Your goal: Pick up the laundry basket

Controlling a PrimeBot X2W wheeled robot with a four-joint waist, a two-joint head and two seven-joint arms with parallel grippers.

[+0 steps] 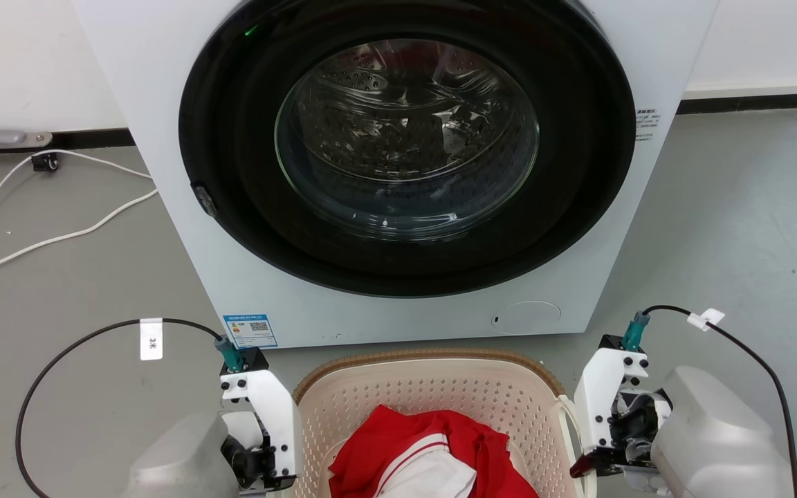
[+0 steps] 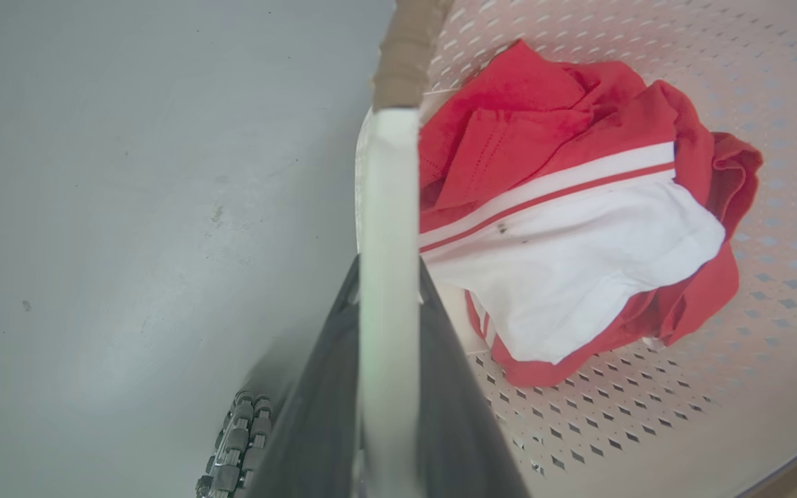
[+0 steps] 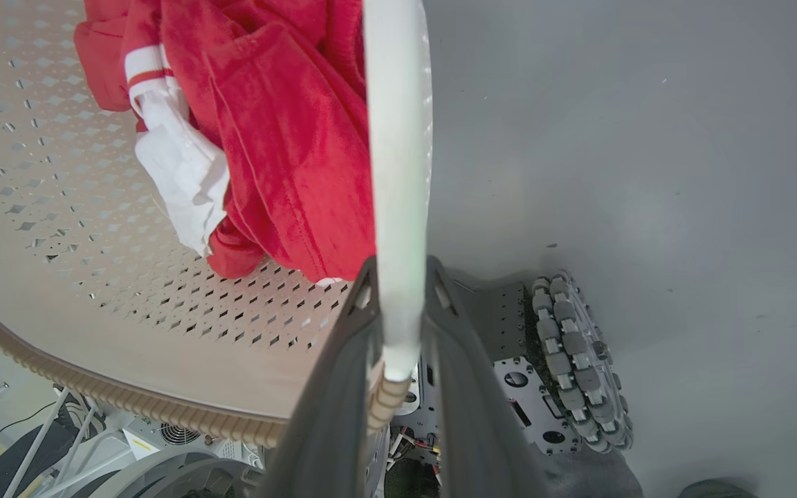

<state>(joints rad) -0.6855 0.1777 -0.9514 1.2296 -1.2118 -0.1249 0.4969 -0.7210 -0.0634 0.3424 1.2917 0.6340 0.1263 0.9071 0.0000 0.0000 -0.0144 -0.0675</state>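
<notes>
Grey floor (image 1: 730, 235); a white washing machine (image 1: 156, 159) stands far, against the wall (image 1: 18, 62), with loose cables (image 1: 59, 238) at far left. The laundry basket (image 1: 440, 394) sits near, between both arms. The wrist views add the grips: the left gripper (image 2: 388, 277) is clamped on the left handle (image 2: 388, 180), the right gripper (image 3: 398, 277) on the right handle (image 3: 398, 138). Red-and-white clothes (image 2: 564, 207) lie inside.
</notes>
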